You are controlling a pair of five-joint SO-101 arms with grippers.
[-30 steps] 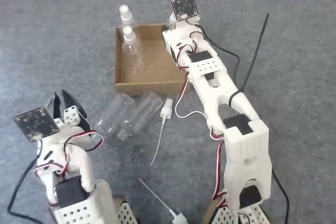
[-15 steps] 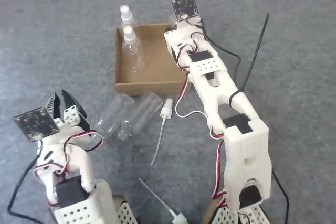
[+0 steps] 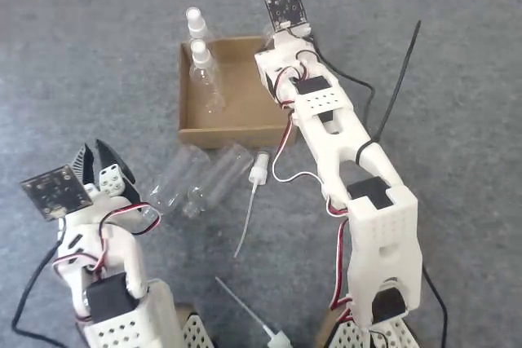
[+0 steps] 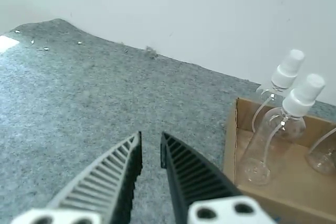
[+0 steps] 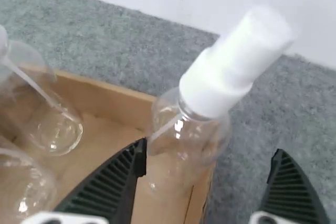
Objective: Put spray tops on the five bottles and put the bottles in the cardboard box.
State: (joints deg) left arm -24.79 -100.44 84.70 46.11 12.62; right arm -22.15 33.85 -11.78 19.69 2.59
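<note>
High view: fixed, above and behind arm bases, looks down across table (image 3: 98, 55) toward wall, box (image 3: 232, 136) mid-frame. Left wrist view: low, faces wall past left gripper (image 4: 151, 141), box (image 4: 229, 140) farther ahead. Right wrist view: close at box (image 5: 115, 107) corner. All three share box.

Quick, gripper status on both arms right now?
Left gripper: slightly open, empty.
Right gripper: wide open, jaws either side of a capped bottle, not clamped.
</note>
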